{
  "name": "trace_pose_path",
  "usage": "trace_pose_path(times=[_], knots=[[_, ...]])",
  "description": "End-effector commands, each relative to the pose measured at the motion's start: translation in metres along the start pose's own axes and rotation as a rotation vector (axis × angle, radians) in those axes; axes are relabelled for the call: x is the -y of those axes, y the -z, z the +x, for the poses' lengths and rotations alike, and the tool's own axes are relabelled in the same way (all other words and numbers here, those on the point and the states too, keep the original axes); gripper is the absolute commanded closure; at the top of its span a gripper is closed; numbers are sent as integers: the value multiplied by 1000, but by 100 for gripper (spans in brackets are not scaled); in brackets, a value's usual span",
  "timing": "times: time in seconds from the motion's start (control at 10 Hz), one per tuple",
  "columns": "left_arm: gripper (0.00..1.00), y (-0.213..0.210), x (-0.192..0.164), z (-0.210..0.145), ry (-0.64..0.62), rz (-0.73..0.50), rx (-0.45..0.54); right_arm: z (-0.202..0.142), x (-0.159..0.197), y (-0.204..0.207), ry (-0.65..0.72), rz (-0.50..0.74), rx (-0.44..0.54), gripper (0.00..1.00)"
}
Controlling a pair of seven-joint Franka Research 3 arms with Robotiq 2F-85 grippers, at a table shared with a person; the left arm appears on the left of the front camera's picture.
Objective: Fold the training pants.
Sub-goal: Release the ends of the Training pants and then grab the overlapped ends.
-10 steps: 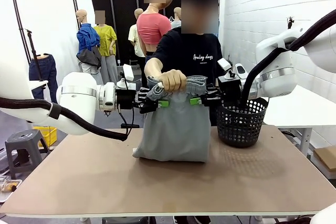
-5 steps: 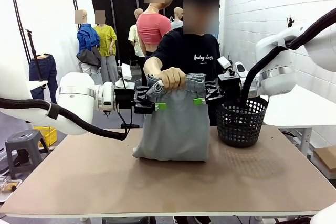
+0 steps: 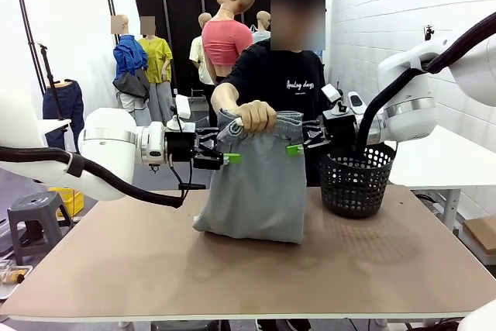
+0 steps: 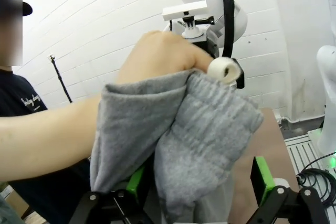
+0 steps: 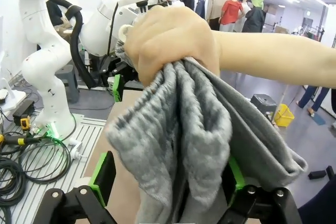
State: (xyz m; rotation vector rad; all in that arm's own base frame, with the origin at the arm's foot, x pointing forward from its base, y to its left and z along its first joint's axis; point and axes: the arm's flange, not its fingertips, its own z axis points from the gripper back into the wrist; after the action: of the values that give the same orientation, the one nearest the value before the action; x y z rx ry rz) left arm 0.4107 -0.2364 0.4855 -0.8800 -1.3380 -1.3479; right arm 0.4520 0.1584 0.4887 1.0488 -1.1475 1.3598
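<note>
Centrally, pants hang from person's hand by waistband, lower end resting on bench, left of basket. Left tool, right tool flank waistband, both spread, pinching nothing.

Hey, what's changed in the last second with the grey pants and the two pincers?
Both pincers let go of the training pants: the left pincer and the right pincer opened and eased outward from the waistband. The person's hand kept its grip on the waistband, the pants' lower end stayed on the table, and the black mesh basket did not move.
</note>
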Motion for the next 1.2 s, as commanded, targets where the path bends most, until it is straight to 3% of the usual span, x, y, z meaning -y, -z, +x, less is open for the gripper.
trace_pose_path(times=[0.0, 0.6, 1.1], knots=[[0, -7, 4, 0, -21, 47, -47, 0, 0, -5, 8, -50, -12, 0], [0, -24, 5, -6, -38, 201, -105, -18, -3, -17, 46, -180, 21, 0], [0, -31, 3, -6, -15, 351, -125, -24, -3, -16, 95, -194, 46, 0]])
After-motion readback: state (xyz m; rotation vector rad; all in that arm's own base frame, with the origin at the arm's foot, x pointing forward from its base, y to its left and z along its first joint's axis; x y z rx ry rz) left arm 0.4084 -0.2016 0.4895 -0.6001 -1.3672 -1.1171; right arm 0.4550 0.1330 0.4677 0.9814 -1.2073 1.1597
